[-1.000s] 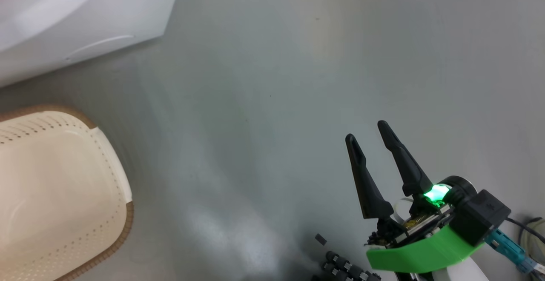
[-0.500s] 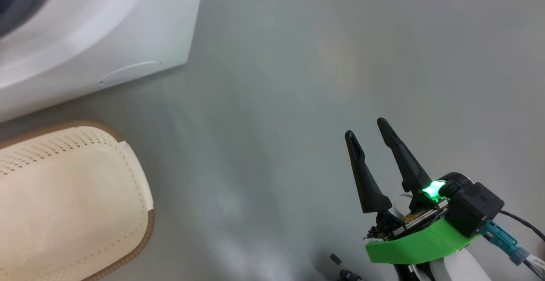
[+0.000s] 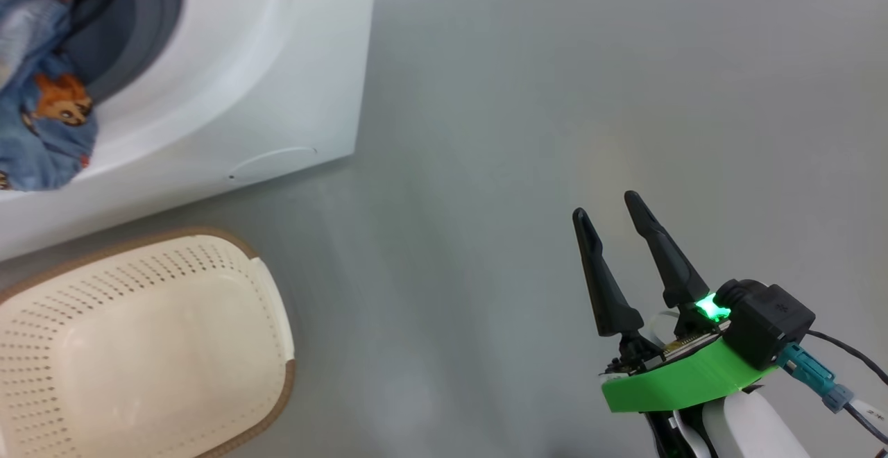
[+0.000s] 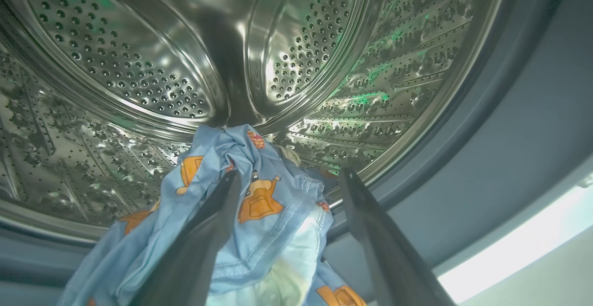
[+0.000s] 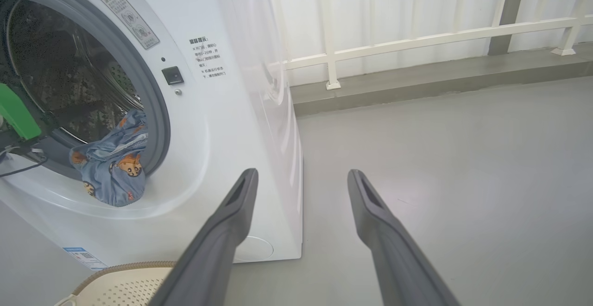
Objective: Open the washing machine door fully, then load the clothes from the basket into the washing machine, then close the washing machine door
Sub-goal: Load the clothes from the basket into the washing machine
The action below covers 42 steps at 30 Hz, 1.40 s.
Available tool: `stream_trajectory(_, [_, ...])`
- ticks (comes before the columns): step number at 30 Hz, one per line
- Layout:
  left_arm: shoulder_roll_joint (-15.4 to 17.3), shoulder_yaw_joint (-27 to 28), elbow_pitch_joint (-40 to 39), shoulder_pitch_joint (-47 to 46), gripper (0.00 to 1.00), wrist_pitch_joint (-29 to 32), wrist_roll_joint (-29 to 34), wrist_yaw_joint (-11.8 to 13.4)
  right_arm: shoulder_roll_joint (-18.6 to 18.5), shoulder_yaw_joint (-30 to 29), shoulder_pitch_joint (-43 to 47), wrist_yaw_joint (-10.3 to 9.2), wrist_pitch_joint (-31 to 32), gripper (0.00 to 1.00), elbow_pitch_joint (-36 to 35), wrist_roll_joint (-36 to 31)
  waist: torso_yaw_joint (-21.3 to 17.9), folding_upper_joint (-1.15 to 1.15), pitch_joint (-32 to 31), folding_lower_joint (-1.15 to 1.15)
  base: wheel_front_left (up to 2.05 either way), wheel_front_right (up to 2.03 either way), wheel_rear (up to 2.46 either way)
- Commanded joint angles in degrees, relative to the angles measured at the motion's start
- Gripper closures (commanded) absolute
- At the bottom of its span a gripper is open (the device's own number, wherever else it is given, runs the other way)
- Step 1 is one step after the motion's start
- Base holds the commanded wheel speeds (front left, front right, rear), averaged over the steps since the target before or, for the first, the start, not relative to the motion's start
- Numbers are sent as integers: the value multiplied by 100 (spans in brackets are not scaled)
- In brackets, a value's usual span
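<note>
Left hand [image 4: 289, 172] stood spread wide inside the drum [image 4: 139, 65] of the washing machine [image 3: 277, 97], gripping nothing, yet the blue printed clothes [image 4: 259, 204] lay draped against one finger [image 4: 199, 255], spilling over the gasket [image 4: 509, 134] at frame bottom; pulling back could snag and drag them out.

Clothes [image 5: 113, 167] draped over washing machine [image 5: 222, 134] gasket [image 5: 160, 125] — R fingers [image 5: 231, 225] spread, above floor [image 5: 463, 181].

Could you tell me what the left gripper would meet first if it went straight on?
The left gripper would probably meet the blue clothes bunched at its open fingers; behind them is the drum and its steel back wall, though depth is unclear.
</note>
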Motion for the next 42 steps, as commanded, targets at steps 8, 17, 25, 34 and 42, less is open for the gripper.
stream_trajectory(8, [90, 724, -617, 767, 0, -256, 124, 113, -60, -127, -89, 26, -45, 0, 99, -69, 468, 0, -697, 1, 0, 0, 0])
stream_trajectory(17, [-335, 2355, -1878, 2371, 0, -260, 991, 430, -60, -281, -40, 26, -45, 0, 247, -147, 711, 0, -1109, 1, 0, 0, 0])
stream_trajectory(25, [-897, 3482, -2901, 3833, 0, -260, 1774, 413, -60, -405, 23, 26, -45, 0, 376, -222, 969, 0, -1436, 1, 0, 0, 0])
stream_trajectory(34, [-1395, 4074, -3428, 4789, 0, -261, 2255, 323, -60, -501, 70, 26, -45, 0, 438, -246, 1163, 0, -1662, 1, 0, 0, 0])
stream_trajectory(42, [-1882, 4268, -3637, 5344, 0, -261, 2463, 207, -60, -597, 143, 26, -45, 0, 484, -308, 1334, 0, -1822, 1, 0, 0, 0])
